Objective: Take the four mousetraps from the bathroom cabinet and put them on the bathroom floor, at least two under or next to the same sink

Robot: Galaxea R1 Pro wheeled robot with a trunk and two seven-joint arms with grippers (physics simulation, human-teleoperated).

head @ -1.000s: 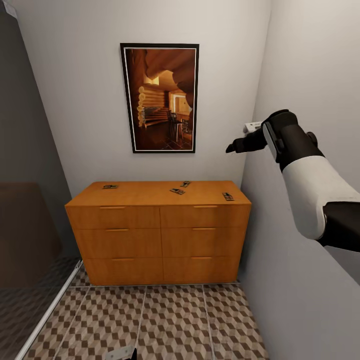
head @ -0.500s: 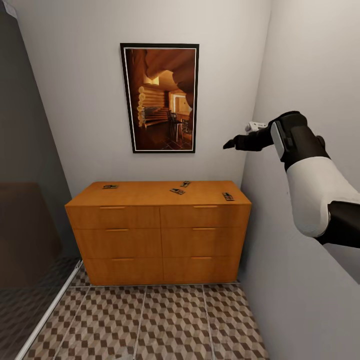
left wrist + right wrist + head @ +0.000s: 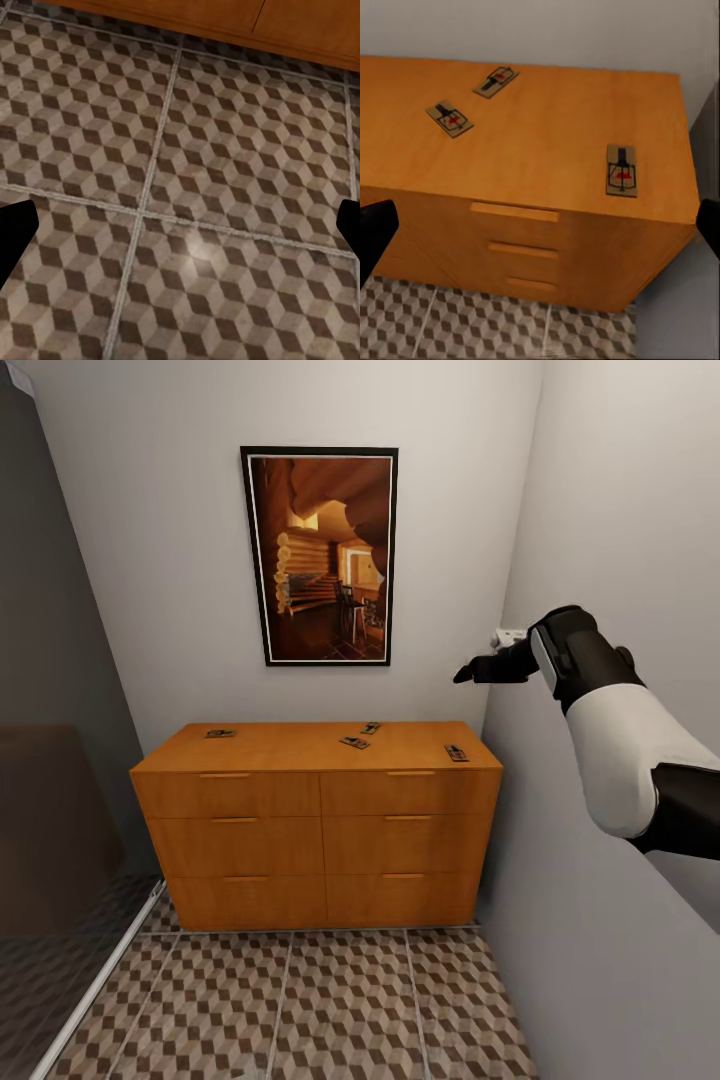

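Right wrist view: we are eyeing nearest mousetrap (image 3: 622, 170), lying flat near cabinet (image 3: 585, 247) edge; likely light, stiff; pinching board's long edges. Right claw (image 3: 540, 225) fingers apart.

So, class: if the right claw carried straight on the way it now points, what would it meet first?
Probably the cabinet top, near the rightmost mousetrap; the open right claw looks down onto it, though depth is unclear.

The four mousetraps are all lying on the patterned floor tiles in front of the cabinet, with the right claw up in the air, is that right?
Not quite. The four mousetraps lie on top of the cabinet, not on the floor tiles, as the head view shows. The right claw is indeed up in the air, above the cabinet's right end.
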